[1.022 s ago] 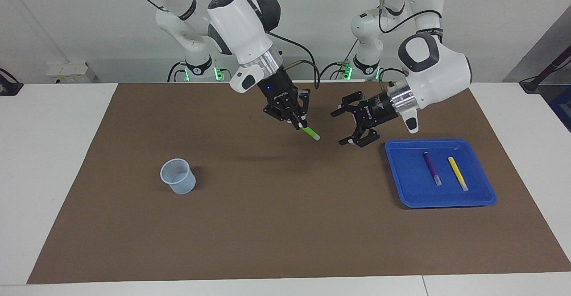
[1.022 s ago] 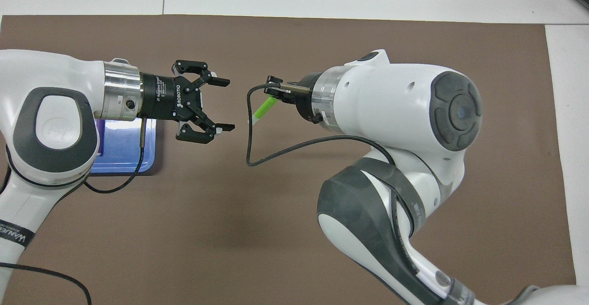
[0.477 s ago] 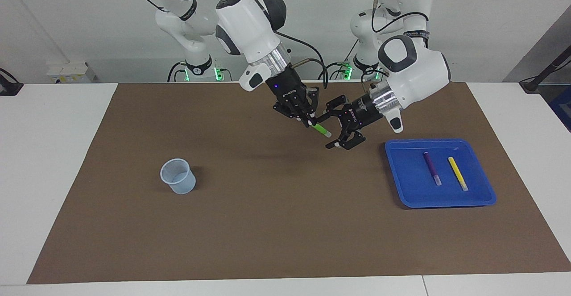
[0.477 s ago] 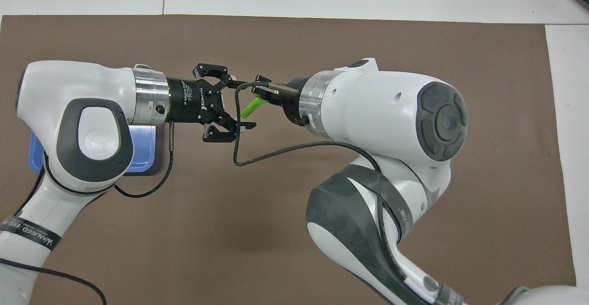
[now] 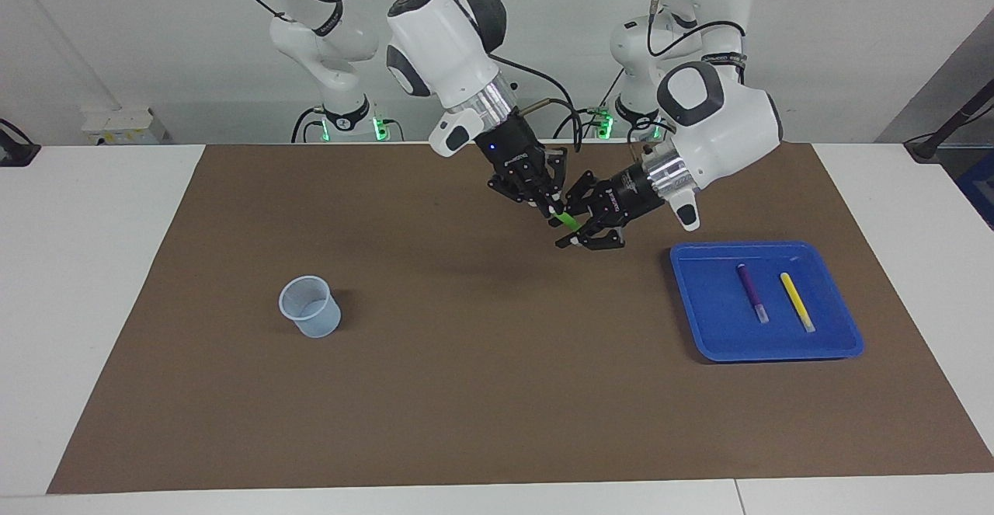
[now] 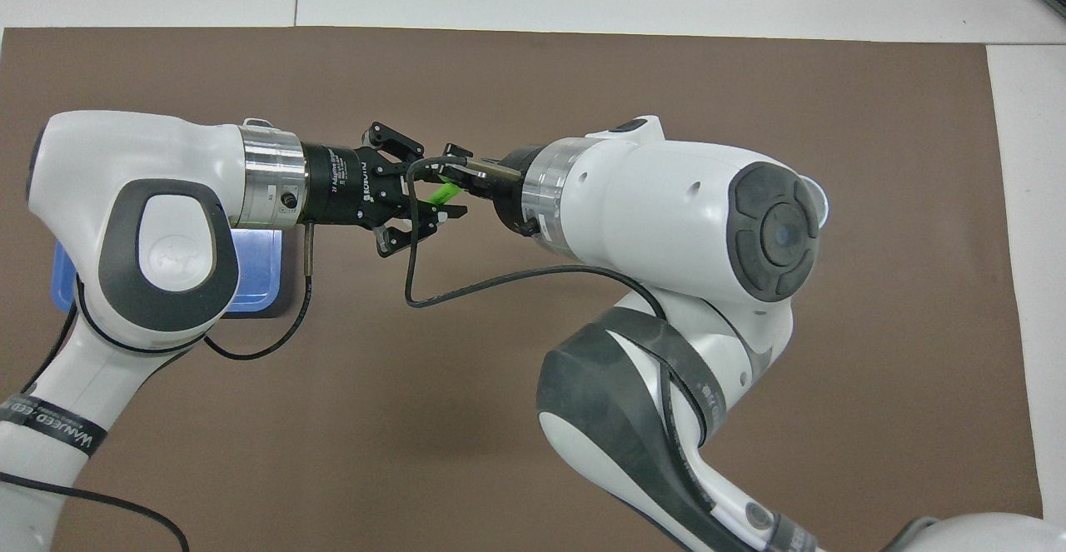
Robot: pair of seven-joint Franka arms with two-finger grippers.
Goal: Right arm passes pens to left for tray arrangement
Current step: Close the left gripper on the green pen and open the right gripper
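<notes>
Two tools (image 5: 553,210) (image 5: 573,229) meeting (midair), green pen (image 5: 568,221)

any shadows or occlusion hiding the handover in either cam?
Facing view: soft shadow on the mat under the grippers; green pen mostly hidden between them. Overhead view: a black cable crosses the pen, and the left arm covers most of the tray.
</notes>
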